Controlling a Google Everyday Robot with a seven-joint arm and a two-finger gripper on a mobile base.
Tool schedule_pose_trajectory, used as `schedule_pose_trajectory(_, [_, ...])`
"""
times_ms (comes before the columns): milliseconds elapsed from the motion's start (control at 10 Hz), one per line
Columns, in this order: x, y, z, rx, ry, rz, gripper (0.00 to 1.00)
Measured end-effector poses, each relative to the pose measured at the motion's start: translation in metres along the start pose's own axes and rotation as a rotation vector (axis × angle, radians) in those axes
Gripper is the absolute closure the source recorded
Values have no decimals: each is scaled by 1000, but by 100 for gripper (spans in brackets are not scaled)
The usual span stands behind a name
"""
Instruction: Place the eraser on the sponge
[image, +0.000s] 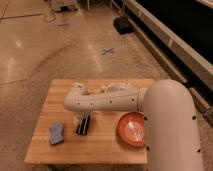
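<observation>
The eraser (84, 126) is a black elongated block with a pale stripe, lying left of the middle of the wooden table (105, 150). My gripper (82, 120) comes down from the white arm (107, 102) over the eraser's far end, open and not touching it. The sponge (56, 133), a small light-blue pad, lies flat on the table a short way left of the eraser and apart from it.
An orange bowl (133, 129) sits on the table's right side, partly behind the arm's large white housing (172, 125). Past the table is polished floor with a blue cross mark (107, 51) and a dark wall base at right.
</observation>
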Motion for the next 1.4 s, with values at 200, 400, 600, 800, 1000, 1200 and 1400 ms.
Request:
schedule_pose_trajectory(200, [5,-11,5,3,3,-10,43])
schedule_pose_trajectory(400, [6,-16,0,4,11,-14,61])
schedule_pose_trajectory(600, [9,-23,1,10,15,-23,69])
schedule_pose_trajectory(800, [10,-25,6,11,24,-33,69])
schedule_pose_trajectory(1000, [10,-26,6,12,26,-39,69])
schedule_pose_trajectory(1200, [10,-25,5,11,26,-38,69])
schedule_pose_trajectory(1400, [19,-39,-7,21,38,-63,81])
